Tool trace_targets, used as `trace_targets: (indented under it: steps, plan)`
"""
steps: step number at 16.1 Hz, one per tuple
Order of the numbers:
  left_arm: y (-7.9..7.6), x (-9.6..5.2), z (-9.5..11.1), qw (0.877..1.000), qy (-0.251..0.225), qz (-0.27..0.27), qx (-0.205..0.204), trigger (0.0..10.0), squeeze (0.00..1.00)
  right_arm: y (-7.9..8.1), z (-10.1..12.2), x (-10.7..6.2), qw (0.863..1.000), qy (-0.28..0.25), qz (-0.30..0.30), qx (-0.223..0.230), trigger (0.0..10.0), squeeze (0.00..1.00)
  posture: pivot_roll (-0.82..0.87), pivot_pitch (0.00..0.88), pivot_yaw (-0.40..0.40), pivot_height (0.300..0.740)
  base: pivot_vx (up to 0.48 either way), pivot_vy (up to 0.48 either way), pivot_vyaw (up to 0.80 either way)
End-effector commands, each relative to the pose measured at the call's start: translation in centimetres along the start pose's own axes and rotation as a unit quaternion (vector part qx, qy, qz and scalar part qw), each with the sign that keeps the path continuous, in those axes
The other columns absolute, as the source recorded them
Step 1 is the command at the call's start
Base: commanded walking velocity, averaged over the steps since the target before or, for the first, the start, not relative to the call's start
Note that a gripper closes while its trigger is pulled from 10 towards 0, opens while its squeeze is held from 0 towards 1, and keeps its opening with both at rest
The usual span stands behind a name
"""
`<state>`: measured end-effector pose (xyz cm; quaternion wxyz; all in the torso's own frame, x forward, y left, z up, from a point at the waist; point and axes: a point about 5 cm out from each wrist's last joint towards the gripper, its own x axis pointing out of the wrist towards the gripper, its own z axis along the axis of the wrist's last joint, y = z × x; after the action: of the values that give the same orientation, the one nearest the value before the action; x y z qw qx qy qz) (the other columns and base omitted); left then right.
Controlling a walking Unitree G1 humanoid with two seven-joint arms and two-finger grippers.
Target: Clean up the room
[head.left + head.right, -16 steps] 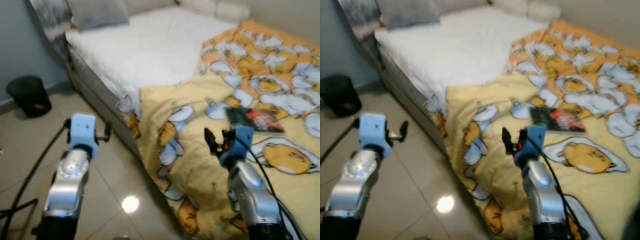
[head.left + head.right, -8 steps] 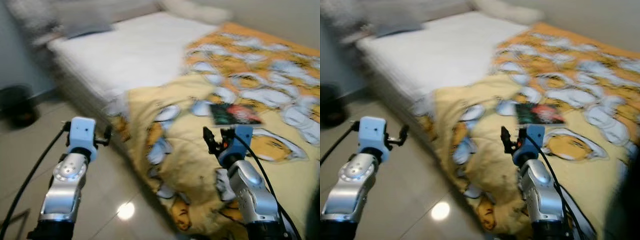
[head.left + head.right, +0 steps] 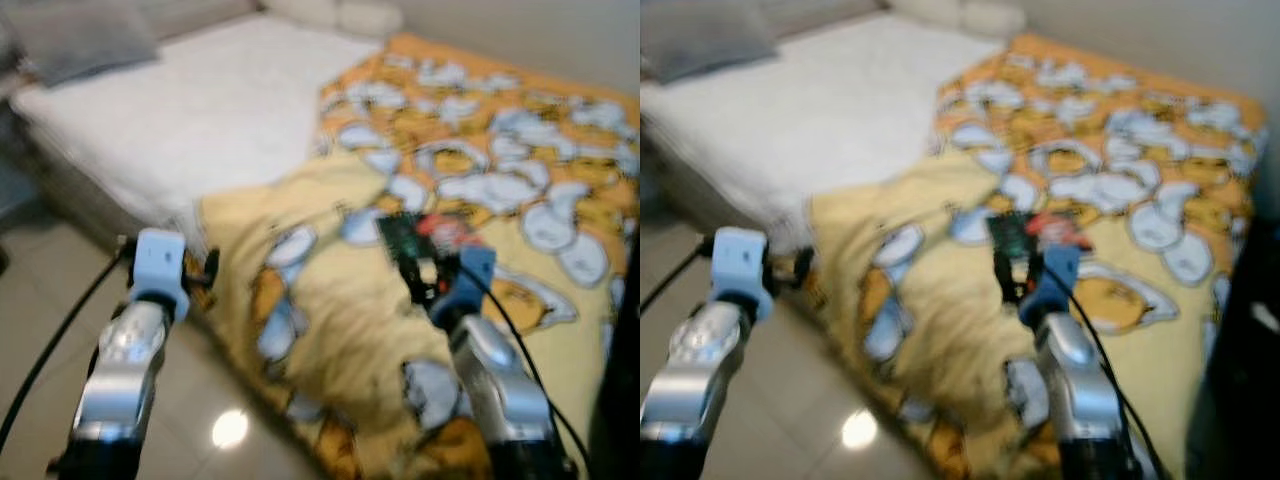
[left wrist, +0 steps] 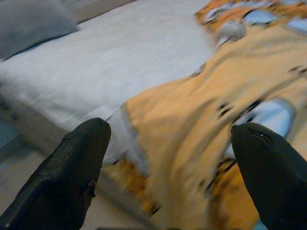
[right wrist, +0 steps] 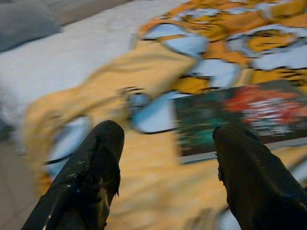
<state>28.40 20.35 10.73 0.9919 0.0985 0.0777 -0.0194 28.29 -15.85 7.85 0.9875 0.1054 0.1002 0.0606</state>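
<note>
My head cameras look down on a bed point(image 3: 200, 110) whose near half carries a yellow and orange cartoon-print blanket point(image 3: 520, 170), with bare white mattress to the robot's left of it. The whole picture is smeared, so fine detail is unreliable. A grey pillow point(image 3: 80, 40) lies at the far left end of the mattress, and pale pillows point(image 3: 335, 12) sit along the wall end. The blanket's near edge hangs off the side of the bed toward a glossy tiled floor point(image 3: 200, 420).

On the blanket lies a flat item with a dark green and red cover, apparently a book or magazine point(image 3: 425, 232); the blur prevents my reading it. It rests flat, roughly in the middle of the blanket.

My right gripper point(image 3: 420, 278) is raised over the blanket just short of the book's near edge. In its wrist view the two black fingers point(image 5: 91, 167) stand well apart, with the book point(image 5: 249, 115) visible between and beyond them, nothing touched.

My left gripper point(image 3: 205, 268) is held over the floor beside the hanging blanket edge. Its wrist view shows its fingers point(image 4: 72, 167) likewise spread wide, framing the mattress side and the draped blanket point(image 4: 201, 134), with nothing held.
</note>
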Motion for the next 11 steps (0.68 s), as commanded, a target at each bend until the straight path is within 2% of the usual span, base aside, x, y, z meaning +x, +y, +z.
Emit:
trace_targets:
  steps: [1, 4, 5, 10, 11]
  plan:
    - [-0.84, 0.14, 0.18, 1.000, -0.003, -0.021, 0.002, 10.0, 0.99, -0.74, 0.08, -0.18, 1.000, -0.002, -0.015, -0.001, 10.0, 0.00, 0.01, 0.000, -0.023, 0.740, 0.349, 0.000, 0.00]
    - [-0.90, 0.17, 0.16, 1.000, -0.003, -0.023, 0.005, 10.0, 0.99, -0.72, 0.09, -0.14, 1.000, -0.002, -0.013, 0.001, 10.0, 0.00, 0.01, 0.000, -0.023, 0.740, 0.306, 0.000, 0.00]
    - [-0.98, 0.17, 0.20, 1.000, -0.004, -0.022, 0.005, 10.0, 0.89, -0.67, -0.04, -0.14, 1.000, 0.003, -0.008, -0.001, 10.0, 0.00, 0.01, 0.000, -0.023, 0.740, 0.000, 0.000, 0.00]
    - [-1.15, 0.01, 0.25, 0.999, -0.004, -0.030, 0.015, 10.0, 0.81, -0.69, -0.20, -0.16, 1.000, 0.009, -0.009, -0.001, 10.0, 0.00, 0.01, 0.000, -0.023, 0.740, 0.000, 0.000, 0.00]
    - [-1.15, 0.01, 0.21, 0.999, 0.000, -0.029, 0.021, 10.0, 0.73, -0.73, -0.24, -0.16, 1.000, 0.010, -0.012, 0.001, 10.0, 0.00, 0.01, 0.000, -0.023, 0.740, 0.000, 0.000, 0.00]
